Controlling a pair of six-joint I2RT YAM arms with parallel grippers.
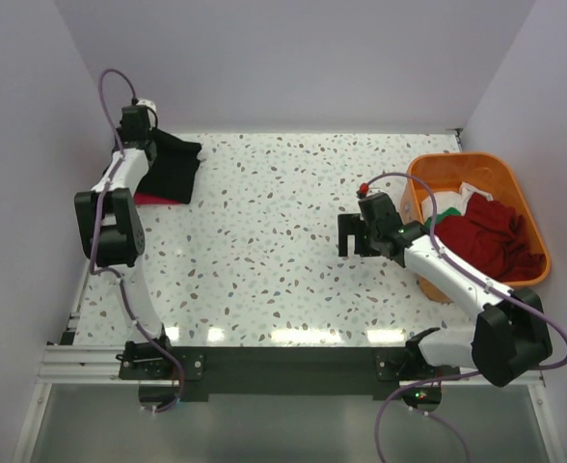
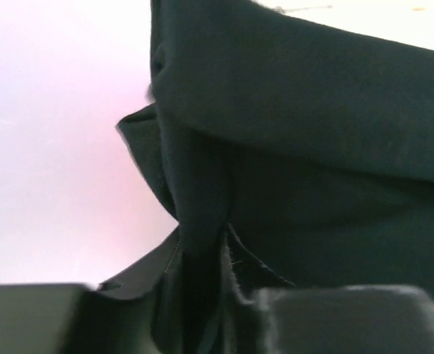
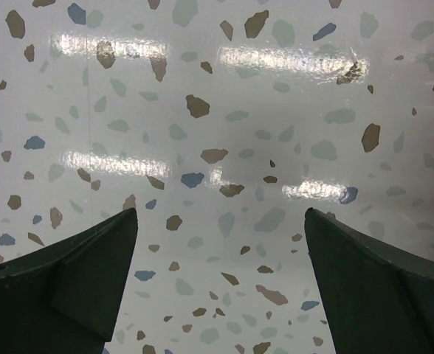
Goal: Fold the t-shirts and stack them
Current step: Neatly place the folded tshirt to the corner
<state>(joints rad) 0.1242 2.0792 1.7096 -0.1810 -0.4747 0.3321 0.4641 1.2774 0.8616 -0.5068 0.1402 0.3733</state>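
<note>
My left gripper (image 2: pixel 195 313) is at the black t-shirt (image 1: pixel 173 164), in the far left corner of the table (image 1: pixel 264 251) — cloth lies between its jaws, but I cannot tell if they pinch it. My right gripper (image 1: pixel 353 241) hangs wide open above the table.

The speckled white worktop (image 1: pixel 264 241) carries an orange tub (image 1: pixel 457 159) at its right edge. Far left of the tub, at the rear corner, a black t-shirt (image 1: pixel 173 164) lies over a pink-red t-shirt (image 1: pixel 147 199).
</note>
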